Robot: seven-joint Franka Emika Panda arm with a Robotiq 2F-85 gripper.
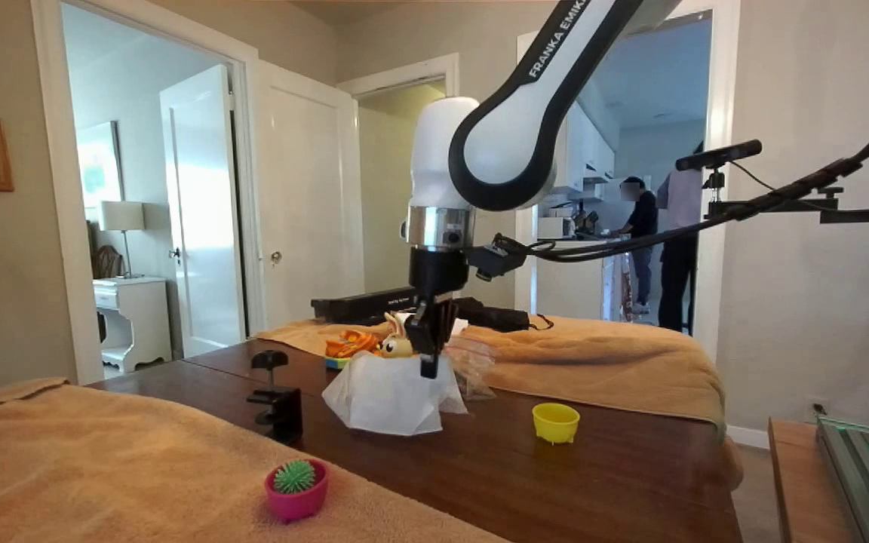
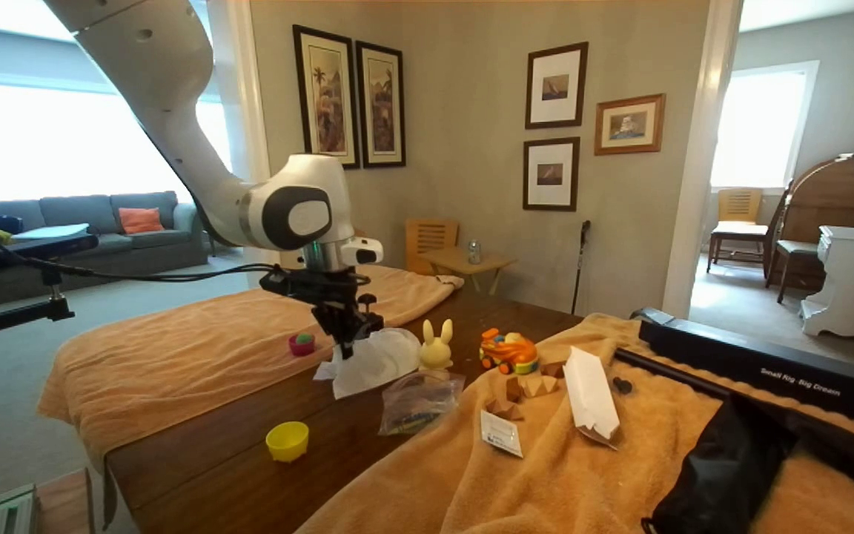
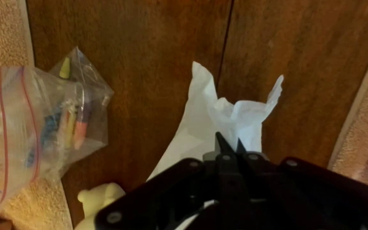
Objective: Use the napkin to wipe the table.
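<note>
We find the napkin (image 1: 393,400) directly below the gripper (image 3: 229,137), and its lower edges seem to rest on the table (image 1: 540,483). The jaws stand almost together and, we judge, pinch a fold of it. It shows no clear long axis, so we should probably wipe toward the yellow bowl (image 2: 288,442), away from the rabbit toy (image 2: 436,354).

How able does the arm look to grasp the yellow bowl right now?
Probably not yet: the gripper looks closed on the napkin and must likely release it first, though the yellow bowl stands apart, upright on the table.
</note>
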